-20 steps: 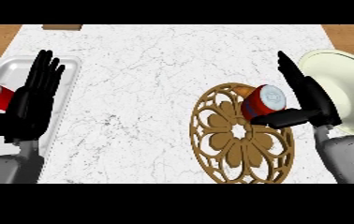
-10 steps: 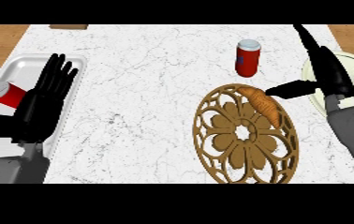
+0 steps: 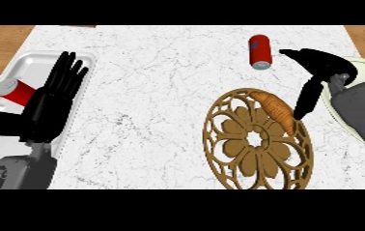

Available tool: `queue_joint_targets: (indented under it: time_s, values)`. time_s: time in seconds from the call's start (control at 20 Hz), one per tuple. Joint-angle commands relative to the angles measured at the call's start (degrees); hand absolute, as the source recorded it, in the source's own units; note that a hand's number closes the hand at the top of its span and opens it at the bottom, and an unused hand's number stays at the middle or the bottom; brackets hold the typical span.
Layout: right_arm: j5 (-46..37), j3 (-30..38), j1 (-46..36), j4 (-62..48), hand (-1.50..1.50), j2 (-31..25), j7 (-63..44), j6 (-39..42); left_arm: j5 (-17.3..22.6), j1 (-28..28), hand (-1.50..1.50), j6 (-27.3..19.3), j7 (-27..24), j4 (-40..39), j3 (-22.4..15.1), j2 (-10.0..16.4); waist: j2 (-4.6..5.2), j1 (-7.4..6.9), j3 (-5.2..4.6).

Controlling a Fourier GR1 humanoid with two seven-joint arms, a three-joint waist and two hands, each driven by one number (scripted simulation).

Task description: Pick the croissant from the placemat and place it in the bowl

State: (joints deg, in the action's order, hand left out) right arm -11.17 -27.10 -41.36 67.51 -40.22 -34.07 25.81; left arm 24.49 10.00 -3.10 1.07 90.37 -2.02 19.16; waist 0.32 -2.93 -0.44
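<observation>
While your right hand [image 3: 318, 73] hangs over the right side of the white marble counter [image 3: 157, 80], its fingers are spread apart and close on nothing. One black finger [image 3: 306, 98] points down towards you and another reaches away to the left. That lower fingertip ends just beside the golden-brown croissant [image 3: 273, 110]; you cannot tell from this view whether it touches.

The croissant lies on the upper right part of the round openwork wooden placemat [image 3: 253, 145], set at a slant with one end toward the mat's top edge and the other toward its right rim.

At the right edge you can see part of the pale green bowl [image 3: 329, 110], mostly hidden behind your grey right forearm [image 3: 351, 107] and close beside the placemat.

Beyond the placemat, a red cylindrical can with a silver end [image 3: 259, 51] lies on its side on the bare marble, apart from the mat and left of the right hand's upper finger.

Your left hand [image 3: 51, 102] shows at the left, open with straight fingers pointing away from you, over the right edge of a white rectangular tray [image 3: 32, 61]. A red container [image 3: 17, 93] sits in that tray, partly hidden by the hand.
</observation>
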Motion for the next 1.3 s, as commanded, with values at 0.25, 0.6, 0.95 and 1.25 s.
queue_joint_targets:
  time_s: [0.25, 0.6, 0.95, 1.25]
  values:
    - [9.49, 1.72, -14.07, -6.26, -1.5, 10.33, -21.19, 20.25, -0.27, -1.9, 0.0, 0.44, 0.03, 0.08, 2.21, 0.45, -0.36, 2.09, 0.37]
    - [8.67, 2.89, -9.67, -1.8, -1.5, 14.0, -25.36, 16.29, 1.14, -2.47, 0.0, 4.35, -2.27, -3.61, 5.33, 0.38, -0.42, 3.04, 0.39]
    - [7.58, 2.76, -0.86, 8.16, -1.5, 12.33, -27.8, 14.19, -0.83, -3.59, 0.0, 1.84, 0.36, 1.65, 4.4, -1.06, -0.56, 3.22, 0.42]
    - [-4.19, 2.05, 4.49, 10.43, -1.5, 11.33, -16.65, 11.05, -2.13, -1.65, 0.0, 2.37, -0.32, -0.99, 5.32, -2.27, -0.3, 2.99, 0.43]
